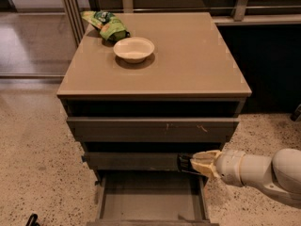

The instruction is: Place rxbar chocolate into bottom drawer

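My gripper [194, 164] comes in from the right on a white arm and hangs in front of the cabinet, level with the middle drawer's front. Its tan fingers [203, 157] are shut on the rxbar chocolate [184, 164], a small black wrapper sticking out to the left. The bottom drawer [146, 197] is pulled open just below, a shallow grey box with a bare floor. The bar sits above the drawer's right back corner.
A white bowl [134, 48] and a green chip bag [106, 25] lie on the cabinet top [193, 60] at the back left. The two upper drawers [150, 128] are pushed in. Speckled floor lies around the cabinet, with a glass partition at the left.
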`<state>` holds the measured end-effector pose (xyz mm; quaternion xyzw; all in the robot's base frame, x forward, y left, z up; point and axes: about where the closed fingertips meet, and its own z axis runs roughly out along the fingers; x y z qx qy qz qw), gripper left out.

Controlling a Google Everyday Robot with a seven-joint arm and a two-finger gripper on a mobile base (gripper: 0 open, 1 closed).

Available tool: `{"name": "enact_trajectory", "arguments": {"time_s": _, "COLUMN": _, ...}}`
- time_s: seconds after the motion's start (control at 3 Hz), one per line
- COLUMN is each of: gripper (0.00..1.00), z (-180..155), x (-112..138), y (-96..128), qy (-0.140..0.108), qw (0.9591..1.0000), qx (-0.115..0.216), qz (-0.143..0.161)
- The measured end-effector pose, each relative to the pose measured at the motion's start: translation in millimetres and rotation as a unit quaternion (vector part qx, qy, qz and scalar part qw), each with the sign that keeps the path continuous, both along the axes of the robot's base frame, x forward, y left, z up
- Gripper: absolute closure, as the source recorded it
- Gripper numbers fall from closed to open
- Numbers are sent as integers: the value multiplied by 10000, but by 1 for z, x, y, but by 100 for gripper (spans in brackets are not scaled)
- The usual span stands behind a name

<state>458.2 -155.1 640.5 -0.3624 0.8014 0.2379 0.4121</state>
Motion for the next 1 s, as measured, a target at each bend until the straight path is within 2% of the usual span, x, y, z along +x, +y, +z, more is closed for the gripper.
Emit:
{"name": "enact_trajectory", "arguments": {"time_s": 0.67, "gripper": 100, "z": -9, "x": -4, "y": 6, "qy": 79, "qw": 9999, "qx": 47, "qz": 104}}
{"name": "enact_trajectory", "arguments": {"time_s": 1.0, "gripper": 100, "z": -30, "x": -7, "y": 7, "qy": 233, "qw": 9993, "qx": 217, "qz": 187}}
